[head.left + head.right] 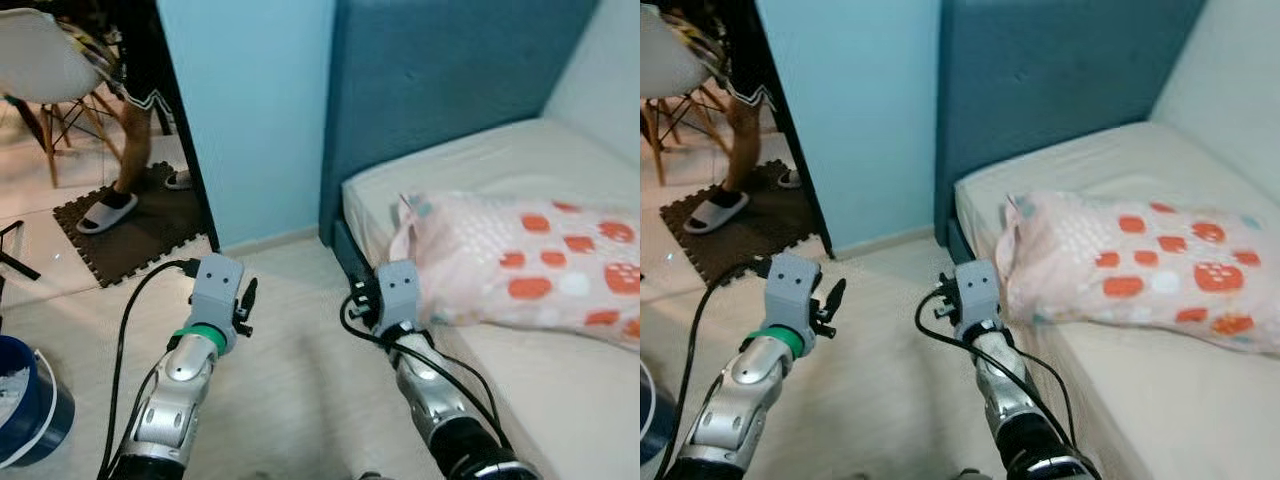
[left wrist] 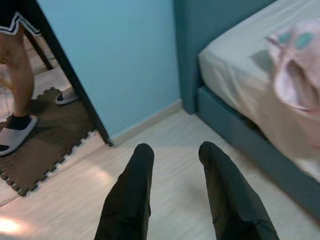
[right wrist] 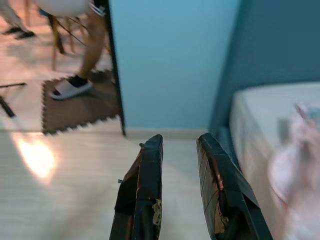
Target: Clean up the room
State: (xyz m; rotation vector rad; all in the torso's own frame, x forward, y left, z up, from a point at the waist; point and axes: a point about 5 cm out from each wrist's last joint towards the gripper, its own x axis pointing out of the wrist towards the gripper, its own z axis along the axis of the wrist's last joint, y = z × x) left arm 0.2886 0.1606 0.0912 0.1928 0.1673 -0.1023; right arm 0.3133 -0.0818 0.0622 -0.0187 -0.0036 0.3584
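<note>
The bed (image 1: 560,400) takes up the right half of the head view, its pale mattress running up against a dark blue headboard (image 1: 440,80) at the top centre. On the mattress lies a pink pillow (image 1: 520,265) with orange and white spots (one corner flops toward the bed's near edge). A light blue wall (image 1: 250,110) stands left of the headboard, and pale wooden floor (image 1: 290,370) fills the lower middle.

In the upper left of the frame a person's leg (image 1: 133,140) stands on a brown foam puzzle mat (image 1: 135,235), foot in a white slipper (image 1: 107,212); a white chair (image 1: 45,60) with wooden legs sits beside it. At the lower left edge a blue bucket (image 1: 35,410) pokes in.

The right gripper (image 3: 180,195) hovers above the floor just beside the pillow's corner, holding nothing, its black fingers (image 3: 142,195) set a narrow gap apart. The left gripper (image 2: 175,195) is raised over the floor at lower left, well apart from the bed, empty too, fingers (image 2: 127,195) parted somewhat wider. A black cable (image 1: 125,330) loops along the left arm; where it ends is hard to tell.
</note>
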